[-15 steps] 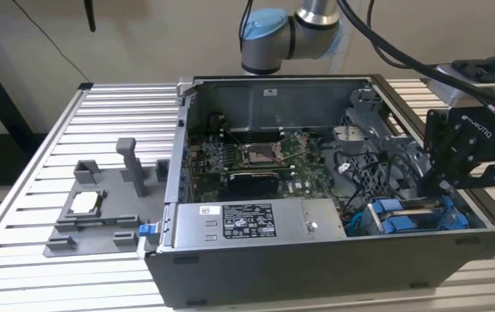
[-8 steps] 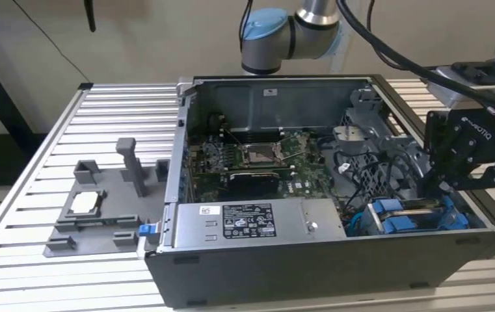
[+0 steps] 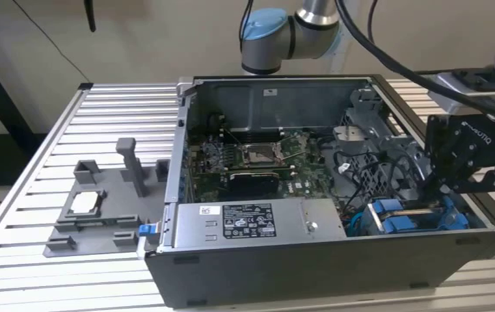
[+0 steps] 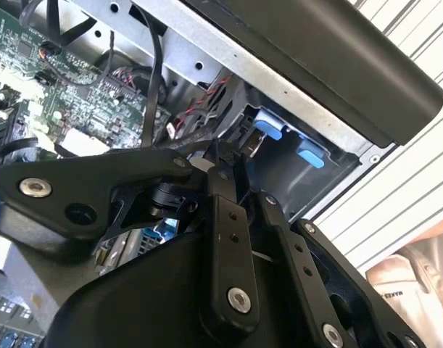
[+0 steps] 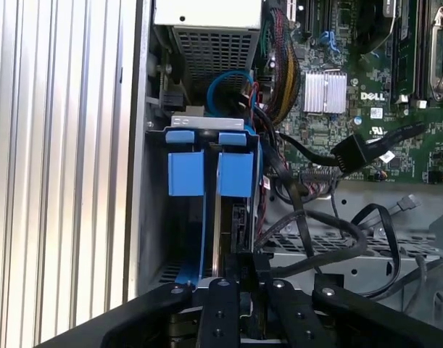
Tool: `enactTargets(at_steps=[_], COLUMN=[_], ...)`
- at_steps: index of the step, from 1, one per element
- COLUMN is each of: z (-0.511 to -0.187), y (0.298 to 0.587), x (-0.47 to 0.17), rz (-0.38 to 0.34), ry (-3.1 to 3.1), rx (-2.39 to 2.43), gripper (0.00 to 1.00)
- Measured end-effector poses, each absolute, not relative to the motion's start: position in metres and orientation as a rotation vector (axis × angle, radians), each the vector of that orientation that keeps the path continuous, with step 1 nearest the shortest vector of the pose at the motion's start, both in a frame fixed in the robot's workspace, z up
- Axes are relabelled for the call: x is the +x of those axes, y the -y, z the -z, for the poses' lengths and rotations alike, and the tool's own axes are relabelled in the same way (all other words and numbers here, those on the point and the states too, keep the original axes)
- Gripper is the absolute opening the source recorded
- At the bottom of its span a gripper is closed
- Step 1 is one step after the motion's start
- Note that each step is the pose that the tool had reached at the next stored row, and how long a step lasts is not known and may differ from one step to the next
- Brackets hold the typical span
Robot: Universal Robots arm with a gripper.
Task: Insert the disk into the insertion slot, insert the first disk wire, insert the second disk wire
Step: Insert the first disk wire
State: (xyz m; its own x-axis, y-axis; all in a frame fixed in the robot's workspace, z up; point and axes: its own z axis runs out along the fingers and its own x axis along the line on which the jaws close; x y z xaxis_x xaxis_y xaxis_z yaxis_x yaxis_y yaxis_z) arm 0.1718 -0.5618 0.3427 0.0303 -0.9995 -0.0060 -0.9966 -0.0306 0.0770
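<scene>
My gripper (image 3: 427, 190) hangs at the right of the exterior view, reaching down into the lower right corner of the computer case (image 3: 317, 266). It is almost closed, and most likely has hold of something. The disk (image 3: 401, 223) lies directly beneath it in that corner, its blue carrier showing. Its long axis runs across the frame from left to right, with the gripper over the right-hand end. In the second wrist view the gripper (image 4: 232, 148) points toward the upper right of the frame. The two blue tabs of the disk (image 4: 310, 156) sit just beyond it, tucked under the case's dark edge. In the first wrist view the gripper (image 5: 248, 262) comes up from the bottom centre. The disk (image 5: 234, 174) stretches straight up the frame from it, the tabs at the far end near the middle. The disk stands between the grey walls of the insertion slot (image 5: 154, 217), so I judge it already in the bay. A black cable connector (image 5: 355, 151) lies apart at the right, over the motherboard (image 5: 395, 80).
</scene>
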Motion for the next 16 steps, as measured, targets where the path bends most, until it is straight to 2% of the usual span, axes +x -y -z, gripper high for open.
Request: enactTargets(at_steps=[16], z=[-0.3363], y=[0.5612], x=[0.1749], rz=[0.089], ry=[2.174], rx=[2.197], gripper=[0.2])
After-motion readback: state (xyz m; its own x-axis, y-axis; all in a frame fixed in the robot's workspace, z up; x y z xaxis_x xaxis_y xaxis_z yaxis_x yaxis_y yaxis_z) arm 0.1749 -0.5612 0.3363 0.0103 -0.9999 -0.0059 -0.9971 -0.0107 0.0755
